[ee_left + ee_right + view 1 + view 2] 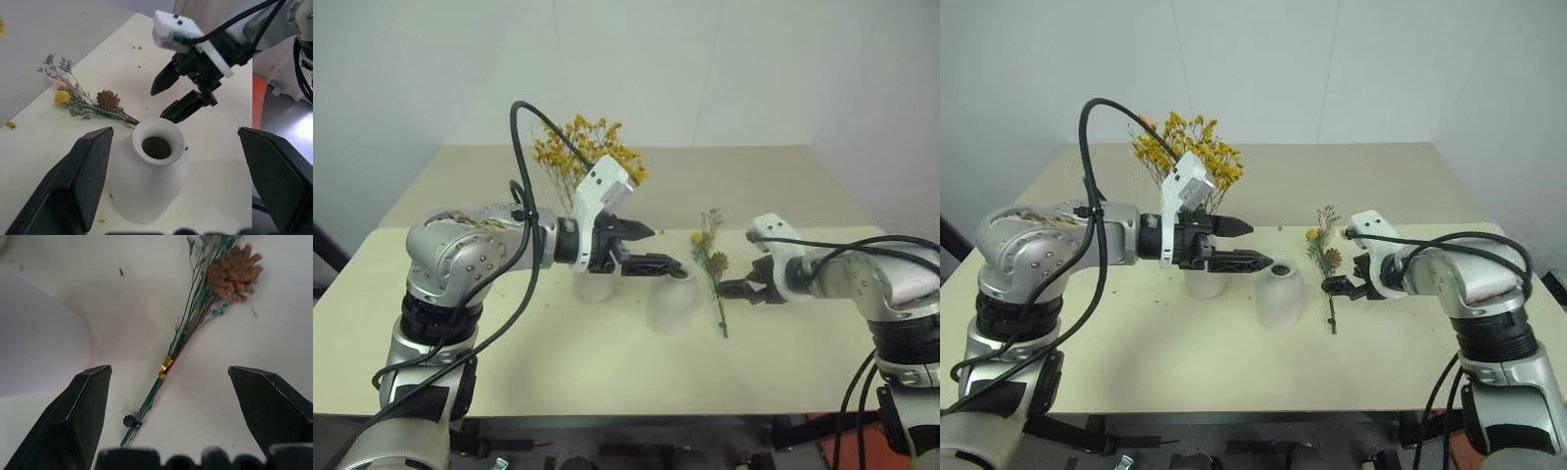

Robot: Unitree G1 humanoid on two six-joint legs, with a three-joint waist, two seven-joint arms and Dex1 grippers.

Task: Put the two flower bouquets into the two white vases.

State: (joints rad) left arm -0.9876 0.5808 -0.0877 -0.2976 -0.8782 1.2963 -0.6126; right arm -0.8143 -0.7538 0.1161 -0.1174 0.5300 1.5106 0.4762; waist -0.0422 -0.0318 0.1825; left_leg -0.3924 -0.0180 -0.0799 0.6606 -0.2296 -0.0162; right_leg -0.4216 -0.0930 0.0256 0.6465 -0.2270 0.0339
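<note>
The bushy yellow bouquet (589, 152) rises from the taller white vase (593, 285), which my left arm mostly hides. In front of it stands the squat white vase (670, 305), its narrow mouth bare (156, 147). My left gripper (644, 248) hangs open just above and to the left of that mouth, holding nothing. To the right, the green sprig bouquet (713, 266) with a yellow ball and a brown cone lies flat on the table. My right gripper (1337, 286) is open over its stem end (165, 366), one finger on each side, apart from it.
The beige table (607, 372) runs wide in front of the vases and behind them to a white wall. Small yellow crumbs lie scattered on it. Black cables loop over both arms.
</note>
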